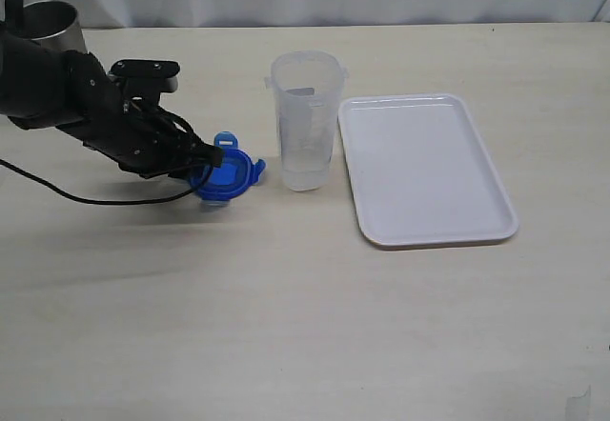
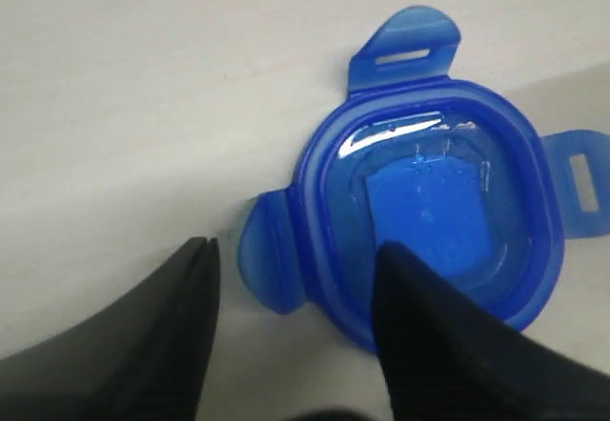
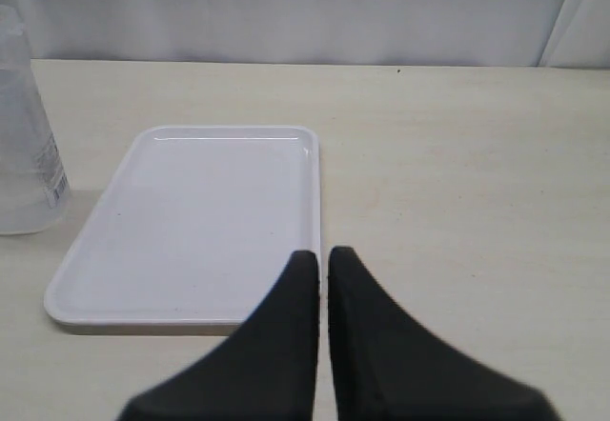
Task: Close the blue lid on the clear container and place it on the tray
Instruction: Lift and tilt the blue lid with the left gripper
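Observation:
The blue lid [image 1: 227, 171] lies on the table just left of the clear container [image 1: 306, 121], which stands upright and uncovered. My left gripper [image 1: 205, 159] is low at the lid's left edge and open. In the left wrist view the lid [image 2: 438, 211] shows its hollow side. One finger [image 2: 429, 335] sits over its rim and the other finger [image 2: 181, 297] is on the table, a small gap from a tab; the gripper [image 2: 297, 248] straddles that edge. The white tray [image 1: 424, 169] lies right of the container. My right gripper [image 3: 322, 254] is shut and empty, away from the tray [image 3: 191, 211] and the container [image 3: 24, 135].
A grey steel cup [image 1: 52, 21] stands at the back left, behind the left arm. A black cable [image 1: 95, 197] trails over the table under that arm. A pale curtain closes off the far edge of the table.

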